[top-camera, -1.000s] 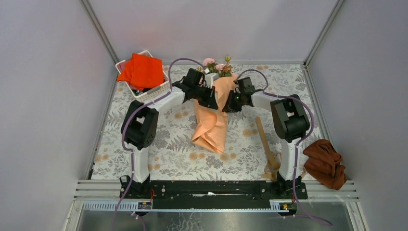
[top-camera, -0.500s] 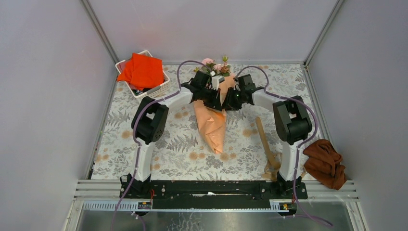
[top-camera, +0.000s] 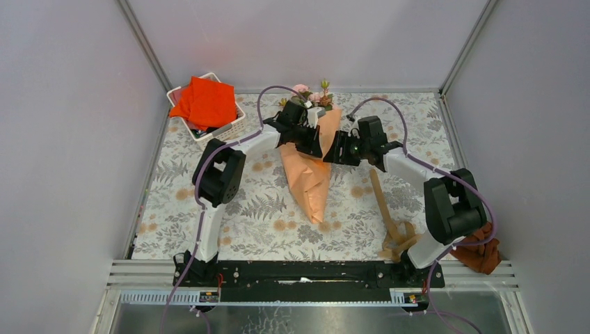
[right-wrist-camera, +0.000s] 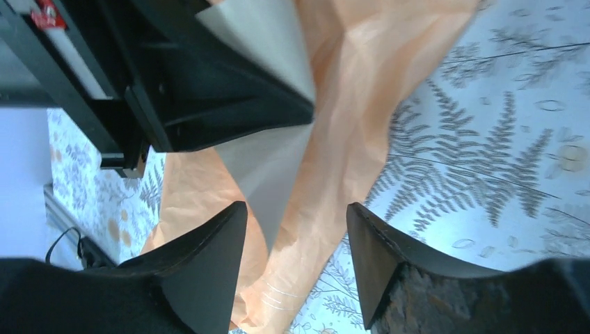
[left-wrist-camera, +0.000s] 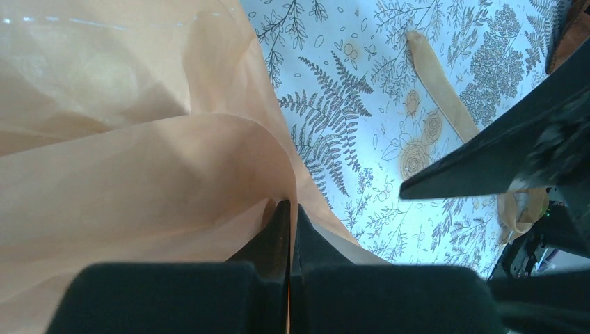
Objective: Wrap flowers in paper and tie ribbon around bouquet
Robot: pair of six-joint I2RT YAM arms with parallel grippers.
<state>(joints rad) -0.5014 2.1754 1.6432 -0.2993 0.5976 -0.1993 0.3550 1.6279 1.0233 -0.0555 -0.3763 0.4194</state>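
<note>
A table [top-camera: 250, 209] covered in a white cloth printed with grey ferns and tan blossoms fills a booth of plain pale grey walls: back wall [top-camera: 299, 42], left wall [top-camera: 62, 139], right wall [top-camera: 529, 104]. Aluminium struts [top-camera: 142, 45] run up the two far corners. A black rail [top-camera: 306, 273] and slotted aluminium profiles [top-camera: 139, 273] edge the near side. The light is soft and even, with only faint shadows on the table.
</note>
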